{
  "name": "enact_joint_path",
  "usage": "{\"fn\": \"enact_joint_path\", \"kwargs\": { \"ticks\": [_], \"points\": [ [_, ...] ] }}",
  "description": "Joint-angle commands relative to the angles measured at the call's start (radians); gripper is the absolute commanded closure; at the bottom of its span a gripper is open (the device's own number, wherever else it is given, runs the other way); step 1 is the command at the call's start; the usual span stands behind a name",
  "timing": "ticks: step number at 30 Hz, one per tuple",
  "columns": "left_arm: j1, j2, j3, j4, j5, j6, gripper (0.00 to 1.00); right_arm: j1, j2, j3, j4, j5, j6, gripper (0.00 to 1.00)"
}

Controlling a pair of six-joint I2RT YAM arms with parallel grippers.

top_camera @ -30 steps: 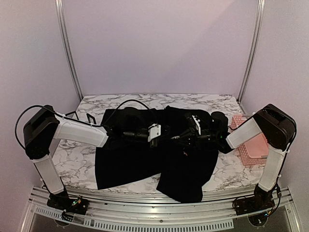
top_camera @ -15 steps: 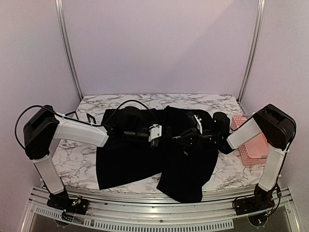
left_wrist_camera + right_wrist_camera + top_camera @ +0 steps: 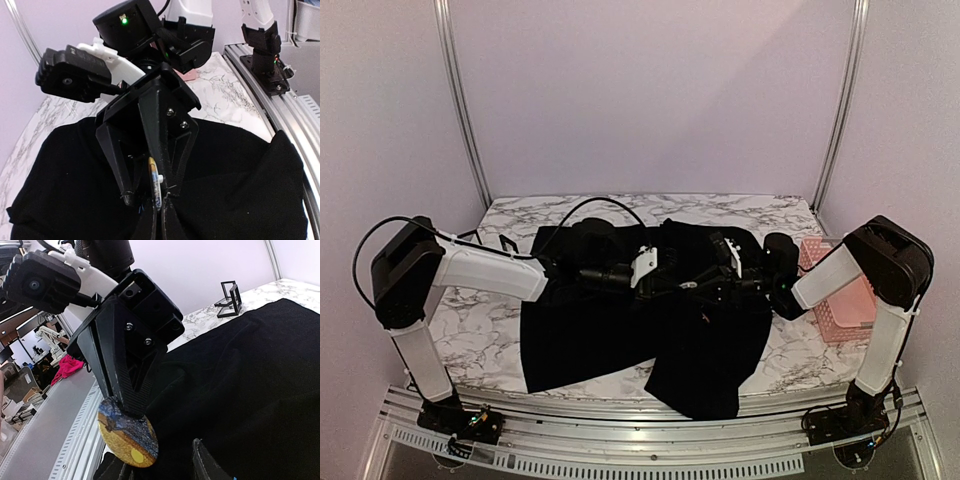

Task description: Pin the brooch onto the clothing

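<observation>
Brooch (image 3: 127, 432): round disc with a dark blue and gold face and a yellow spot near its lower edge; it hangs over the middle of the shirt; the left wrist view shows it edge-on (image 3: 155, 187); whether it touches the cloth cannot be told
Shirt (image 3: 610, 335): black, lying rumpled across the marble surface (image 3: 470, 330), with one flap reaching toward the near edge; the cloth is bunched higher at its middle, under the two tools
Left end effector (image 3: 129, 407): fingers pressed together and clamped on the brooch's upper rim, pointing sideways, nearly level, above the shirt's middle
Right end effector (image 3: 148, 196): fingers spread apart, one on either side of the brooch and not closed on it; whether either finger touches the disc cannot be told; it also points sideways, nearly level, above the shirt's middle
Arms: they reach in from opposite sides of the shirt and meet tip to tip above its middle
Pink tray (image 3: 845, 300): on the surface just beside the shirt's edge, on the right arm's side
Black stand (image 3: 229, 299): small open frame, upright on the surface just off the shirt's far corner, on the left arm's side
</observation>
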Motion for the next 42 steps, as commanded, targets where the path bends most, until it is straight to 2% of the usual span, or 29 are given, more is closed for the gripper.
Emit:
{"fn": "enact_joint_path", "kwargs": {
  "ticks": [1, 6, 14, 18, 27, 31, 36, 42],
  "points": [
    [-0.043, 0.04, 0.003, -0.069, 0.114, -0.145, 1.0, 0.0, -0.012, -0.019, 0.013, 0.082, -0.062, 0.64],
    [-0.036, 0.054, 0.003, -0.08, 0.146, -0.253, 1.0, 0.004, -0.019, -0.028, -0.014, 0.067, -0.102, 0.63],
    [-0.006, 0.095, -0.011, -0.068, 0.213, -0.374, 1.0, 0.003, -0.04, -0.063, -0.103, -0.005, -0.188, 0.51],
    [0.02, 0.115, -0.018, -0.052, 0.25, -0.438, 1.0, 0.018, -0.062, -0.092, -0.12, 0.017, -0.206, 0.45],
    [0.053, 0.106, -0.082, 0.007, 0.29, -0.472, 1.0, 0.058, -0.061, -0.141, -0.157, 0.009, -0.338, 0.4],
    [0.052, 0.111, -0.094, 0.034, 0.294, -0.484, 1.0, 0.089, -0.087, -0.143, -0.209, 0.07, -0.411, 0.35],
    [0.043, 0.119, -0.116, 0.121, 0.279, -0.531, 1.0, 0.128, -0.036, -0.148, -0.062, 0.095, -0.299, 0.32],
    [0.04, 0.128, -0.119, 0.15, 0.275, -0.541, 1.0, 0.144, 0.024, -0.124, -0.007, 0.112, -0.208, 0.37]
  ]
}}
